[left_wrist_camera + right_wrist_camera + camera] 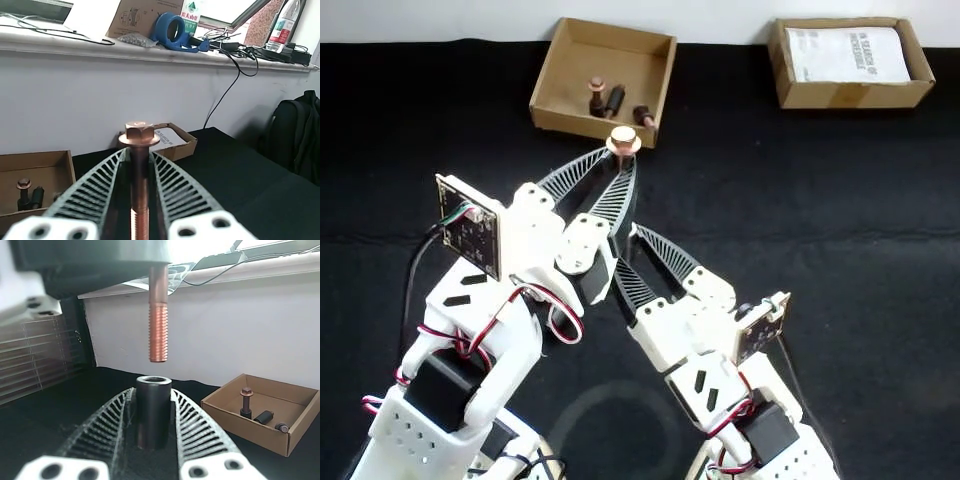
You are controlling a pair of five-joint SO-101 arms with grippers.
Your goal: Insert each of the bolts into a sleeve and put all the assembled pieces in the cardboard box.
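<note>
The bolt [158,315] in the left hand [140,156] hangs just above the sleeve [154,415] in the right hand [154,396]. Behind them, a box [552,80] holds three pieces [615,100]. Another box [790,82] sits to its right.

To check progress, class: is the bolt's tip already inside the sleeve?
No, the bolt hangs above the sleeve, a gap showing between them.

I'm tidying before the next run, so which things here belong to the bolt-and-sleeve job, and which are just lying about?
Job: bolt in the left hand, sleeve in the right hand, cardboard box, pieces inside it.
Lying about: second box with papers, blue tape roll, bottle, backpack.
</note>
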